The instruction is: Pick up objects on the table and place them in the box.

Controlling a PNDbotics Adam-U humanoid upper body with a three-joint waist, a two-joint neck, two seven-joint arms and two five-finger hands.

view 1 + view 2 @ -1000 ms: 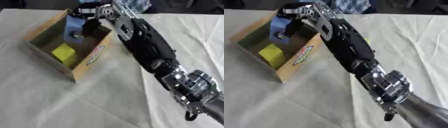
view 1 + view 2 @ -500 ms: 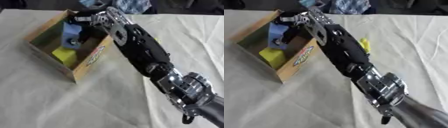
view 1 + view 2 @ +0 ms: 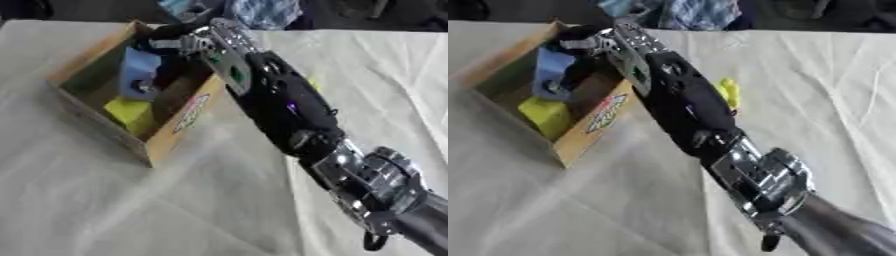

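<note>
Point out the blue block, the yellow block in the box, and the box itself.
blue block [image 3: 138,70], left eye view, front face.
yellow block [image 3: 129,112], left eye view, top.
box [image 3: 179,124], left eye view, near side wall.

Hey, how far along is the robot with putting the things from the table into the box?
Already done: a yellow block lies in the cardboard box. In hand: the right hand reaches over the box with a blue object at its fingers, inside the box; whether the hand grips it is unclear. Left: a yellow object on the table, beside the arm and partly hidden. The left hand is out of view.
</note>
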